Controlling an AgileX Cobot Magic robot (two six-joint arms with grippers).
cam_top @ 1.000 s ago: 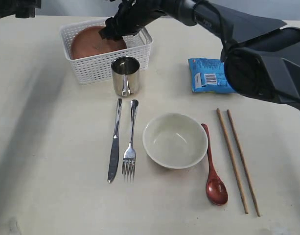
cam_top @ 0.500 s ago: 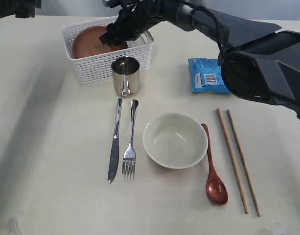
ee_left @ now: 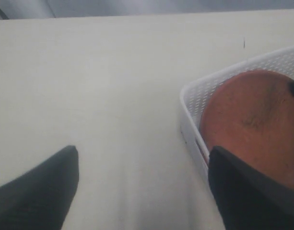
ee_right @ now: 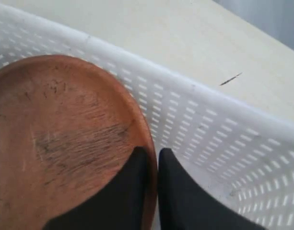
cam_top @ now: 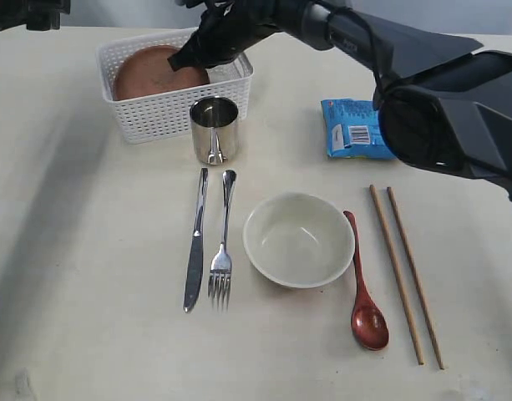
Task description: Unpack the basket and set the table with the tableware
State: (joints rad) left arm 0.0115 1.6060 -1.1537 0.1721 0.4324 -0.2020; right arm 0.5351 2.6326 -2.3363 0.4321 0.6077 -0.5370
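Observation:
The reddish-brown plate [cam_top: 151,73] leans inside the white basket [cam_top: 168,113] at the back of the table [cam_top: 88,276]. My right gripper [cam_top: 185,60] reaches into the basket and is shut on the plate's rim [ee_right: 149,139], one finger on each face, close to the lattice wall [ee_right: 209,129]. Left of the basket [ee_left: 194,96] hovers my left gripper [ee_left: 143,151], open and holding nothing. In front of the basket stand the steel cup [cam_top: 214,129], knife [cam_top: 195,242], fork [cam_top: 222,251], cream bowl [cam_top: 299,240], red spoon [cam_top: 362,284] and two chopsticks [cam_top: 406,267].
A blue snack packet [cam_top: 352,128] lies right of the cup, partly under my right arm [cam_top: 439,92], which spans the back right of the table. Bare tabletop fills the left side and the front edge.
The right gripper has closed from open onto the plate's rim. The basket with the plate has shifted slightly left and back. The left gripper has stayed put.

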